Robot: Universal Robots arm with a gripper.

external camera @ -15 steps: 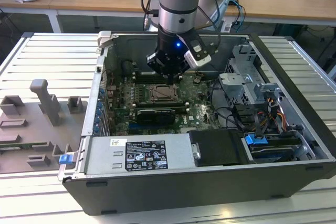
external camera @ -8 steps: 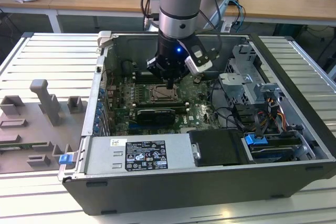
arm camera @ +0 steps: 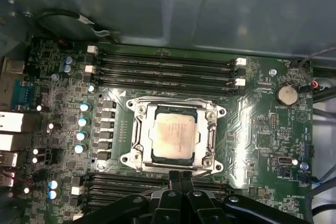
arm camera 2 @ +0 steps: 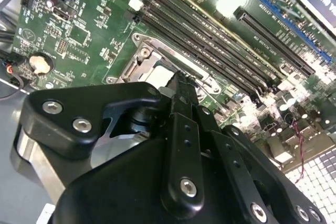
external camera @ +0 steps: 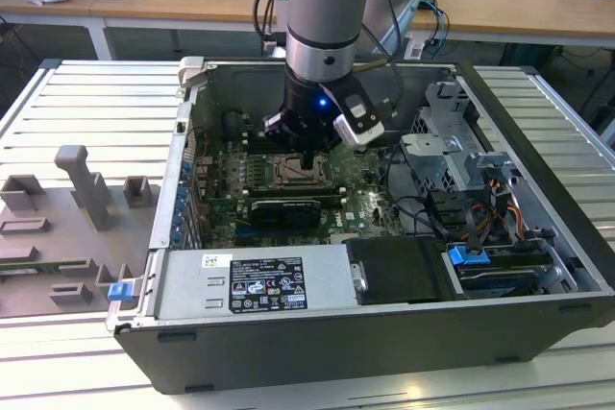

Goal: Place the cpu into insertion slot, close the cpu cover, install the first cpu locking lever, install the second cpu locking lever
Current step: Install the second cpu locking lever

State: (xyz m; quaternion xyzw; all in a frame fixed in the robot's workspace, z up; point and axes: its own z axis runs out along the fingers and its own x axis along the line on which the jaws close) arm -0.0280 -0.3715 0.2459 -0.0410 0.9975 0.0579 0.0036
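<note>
Black pincer point(arm camera: 181, 178) linkage sat closest to the lens in both wrist views, fingers pressed together on nothing, poised just over the edge of the insertion slot point(arm camera: 175, 136); the cpu cover point(arm camera: 212, 129) lay closed down around the seated cpu point(arm camera: 173, 134); green motherboard point(arm camera: 257, 145) surrounded them.

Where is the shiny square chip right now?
In the first wrist view the cpu lies in the insertion slot, between the memory slots, near the gripper.

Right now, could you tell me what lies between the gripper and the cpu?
In the first wrist view, just the cpu cover's silver frame edge separates the gripper from the cpu.
</note>
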